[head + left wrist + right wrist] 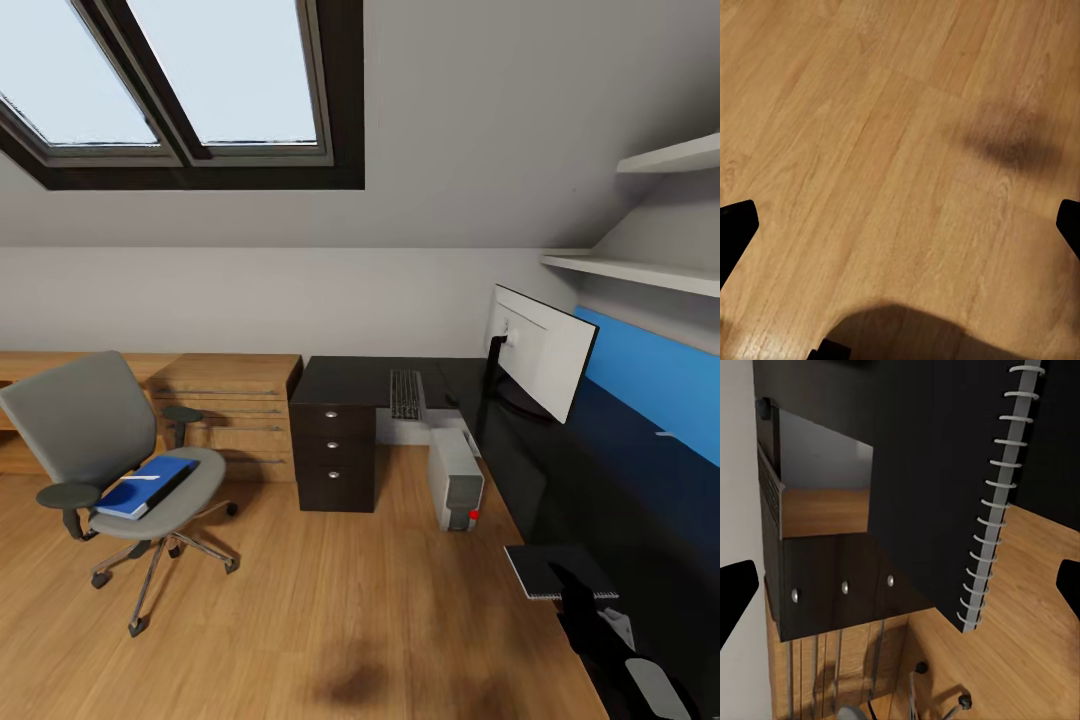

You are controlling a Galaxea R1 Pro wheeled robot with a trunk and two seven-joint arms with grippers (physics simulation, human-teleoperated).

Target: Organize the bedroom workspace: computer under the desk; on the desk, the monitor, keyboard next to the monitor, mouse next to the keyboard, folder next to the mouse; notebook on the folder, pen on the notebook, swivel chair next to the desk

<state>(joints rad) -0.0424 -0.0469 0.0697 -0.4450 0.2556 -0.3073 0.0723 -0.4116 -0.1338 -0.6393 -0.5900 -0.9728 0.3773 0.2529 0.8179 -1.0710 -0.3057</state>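
Notebook [556, 571] on desk [560, 470] edge — just beside right gripper [580, 590].

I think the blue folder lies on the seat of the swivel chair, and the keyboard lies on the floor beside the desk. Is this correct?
Not quite. The folder does lie on the swivel chair seat, but the keyboard lies on top of the desk, not on the floor. The head view shows this.

The L-shaped desk [350, 380] with its glossy black top carries the keyboard [406, 393], the monitor [541, 352] on its ring stand, and a spiral-bound notebook [556, 571] overhanging the near edge. On the wood floor [330, 600] stand the computer [456, 477] beneath the desk and the swivel chair [100, 450], which bears the blue folder [145, 486].
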